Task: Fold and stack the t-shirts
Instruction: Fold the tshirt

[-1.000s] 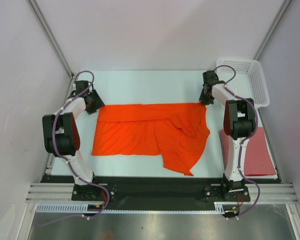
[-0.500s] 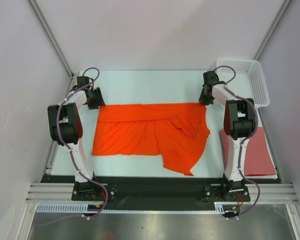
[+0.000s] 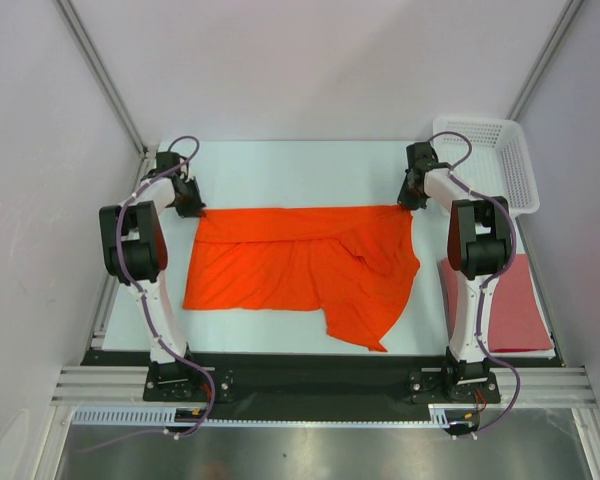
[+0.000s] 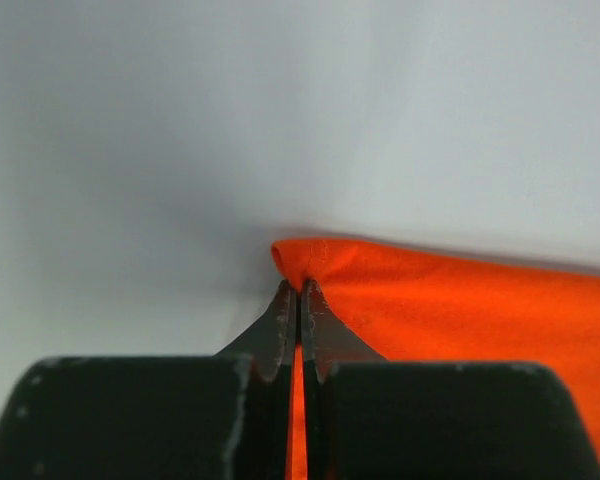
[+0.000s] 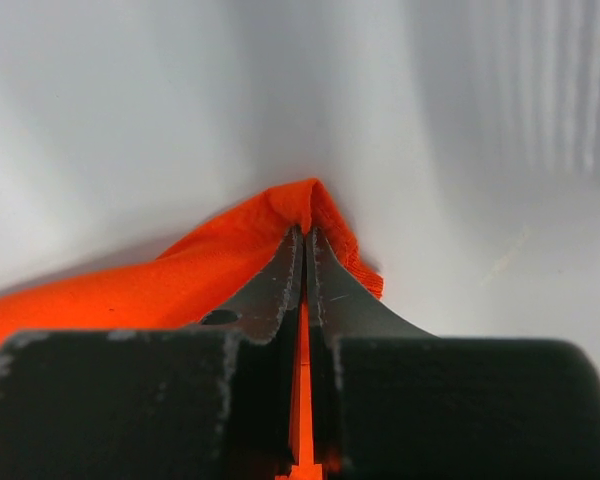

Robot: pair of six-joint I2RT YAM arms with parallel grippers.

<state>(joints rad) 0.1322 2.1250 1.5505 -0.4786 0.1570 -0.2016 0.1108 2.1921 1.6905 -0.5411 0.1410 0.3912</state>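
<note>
The bright orange t-shirt (image 3: 300, 270) lies spread across the middle of the table, its far edge stretched between both arms. My left gripper (image 3: 194, 209) is shut on its far left corner (image 4: 298, 262), the cloth pinched between the jaws. At the far right corner (image 5: 305, 205) my right gripper (image 3: 408, 205) is shut on the cloth too. The dull brick-red t-shirt (image 3: 515, 305) lies flat at the table's right side, beside the right arm.
A white lattice basket (image 3: 495, 160) stands at the far right corner of the table. Both arms reach to the far half of the table (image 3: 300, 165), one at each side. Walls close in on the left, back and right.
The left arm has reached farther back and its gripper has gone from open to shut on the orange shirt's far left corner. The right arm and the shirts have not moved.
</note>
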